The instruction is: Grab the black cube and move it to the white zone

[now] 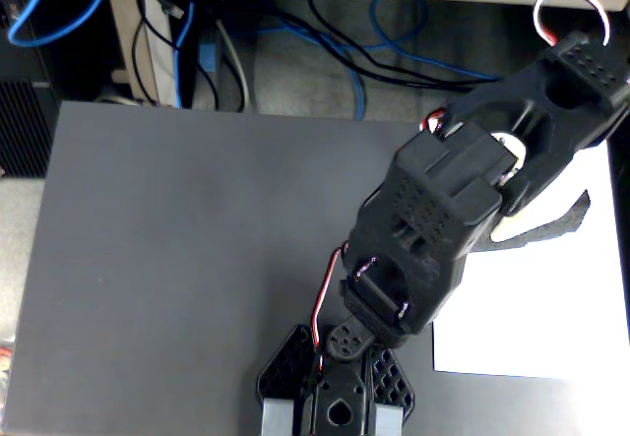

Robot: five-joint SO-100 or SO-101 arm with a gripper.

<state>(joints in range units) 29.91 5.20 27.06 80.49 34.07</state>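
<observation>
The black arm rises from its base (335,397) at the table's front edge and reaches up and right over the white zone (541,308), a plain sheet on the right of the dark grey table. Its far end with the gripper (583,92) hangs over the sheet's back part, seen from above. The fingers are hidden by the arm's own body. A dark, rough-edged strip (551,227) pokes out from under the arm onto the sheet. It looks like part of a flat piece of dark cloth, and the rest is covered.
Most of the grey tabletop (197,259) lies to the left of the arm. Beyond the table's back edge are blue and black cables (325,42), and a white cable loop (571,8) sits near the arm's end.
</observation>
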